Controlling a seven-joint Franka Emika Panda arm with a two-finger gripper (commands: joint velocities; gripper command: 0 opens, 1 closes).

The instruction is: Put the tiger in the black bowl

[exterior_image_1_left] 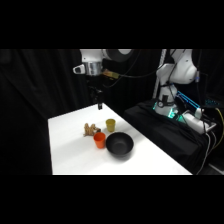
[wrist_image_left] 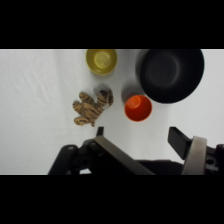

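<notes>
Hanging high above the white worktop (exterior_image_1_left: 70, 150), the gripper (wrist_image_left: 137, 137) has nothing in it. Its jaws stand wide apart, with bare worktop showing between them in the wrist view.

The tiger (wrist_image_left: 91, 108) lies on the worktop, not in the black bowl (wrist_image_left: 170, 75) yet. It is just beside the orange cup (wrist_image_left: 138, 108) and near the yellow-green cup (wrist_image_left: 101, 60). The black bowl sits on the other side of the orange cup, close to it. Nothing is in the bowl.

I think the job is only at its first step: getting to the tiger. No grab has been made. The next move calls for the arm to go down over the tiger and line the jaws up on each side of its body. The orange cup is very close, so a finger could bump it on the way down. The tiger is lumpy and looks soft, so I guess a grip across its middle would hold best. After that it must be lifted over the orange cup and let go in the bowl.

Counting the things: one tiger, one black bowl, one orange cup, one yellow-green cup. That makes two cups and four things in all on the worktop
</notes>
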